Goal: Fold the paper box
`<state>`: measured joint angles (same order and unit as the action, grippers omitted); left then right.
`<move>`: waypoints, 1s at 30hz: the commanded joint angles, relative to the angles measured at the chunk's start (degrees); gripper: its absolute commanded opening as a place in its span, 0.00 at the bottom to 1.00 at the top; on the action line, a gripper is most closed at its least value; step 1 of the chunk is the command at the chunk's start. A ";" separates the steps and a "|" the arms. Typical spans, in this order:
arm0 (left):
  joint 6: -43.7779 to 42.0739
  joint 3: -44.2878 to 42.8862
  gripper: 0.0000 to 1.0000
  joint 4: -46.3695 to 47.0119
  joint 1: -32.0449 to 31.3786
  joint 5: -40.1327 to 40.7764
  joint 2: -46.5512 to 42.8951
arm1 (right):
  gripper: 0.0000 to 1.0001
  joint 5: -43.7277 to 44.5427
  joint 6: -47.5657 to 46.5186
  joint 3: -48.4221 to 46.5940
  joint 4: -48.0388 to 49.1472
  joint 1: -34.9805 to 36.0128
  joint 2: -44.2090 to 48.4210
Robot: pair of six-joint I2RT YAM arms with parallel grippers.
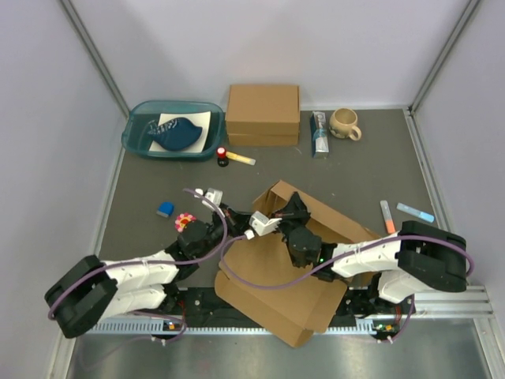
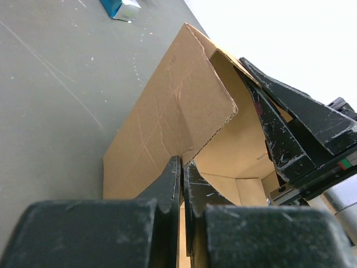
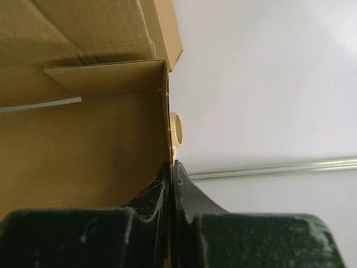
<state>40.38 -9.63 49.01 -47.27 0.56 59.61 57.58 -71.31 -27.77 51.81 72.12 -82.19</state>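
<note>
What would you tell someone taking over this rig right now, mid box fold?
Left gripper: shut, pinching the edge of a raised flap of the paper box.
Right gripper: shut on the edge of an upright wall.
Box: mid-scene, far end standing, its big panel lying low toward the near edge.
Done: far walls partly raised.
Left: probably the other flaps, then closing it up.
</note>
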 commanded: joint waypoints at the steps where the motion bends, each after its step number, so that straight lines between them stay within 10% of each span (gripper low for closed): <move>1: 3.30 1.10 0.00 6.25 -3.01 -5.04 6.29 | 0.00 -2.04 -0.93 0.78 6.89 1.80 -0.77; 11: 1.20 1.28 0.10 9.27 -3.97 -6.45 12.20 | 0.00 -0.19 -2.17 2.54 8.57 2.41 0.01; 18: -6.01 -0.48 0.50 -8.83 -3.89 1.87 2.27 | 0.00 -0.19 -2.26 2.72 7.69 2.33 1.16; 30: -12.25 -0.83 0.54 -19.92 -3.89 9.20 -11.27 | 0.00 -0.10 -2.17 2.54 7.95 2.41 0.89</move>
<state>31.31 -9.63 32.51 -51.05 7.40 51.66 58.67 -75.46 -25.12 57.49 73.38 -82.13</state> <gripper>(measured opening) 0.540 0.008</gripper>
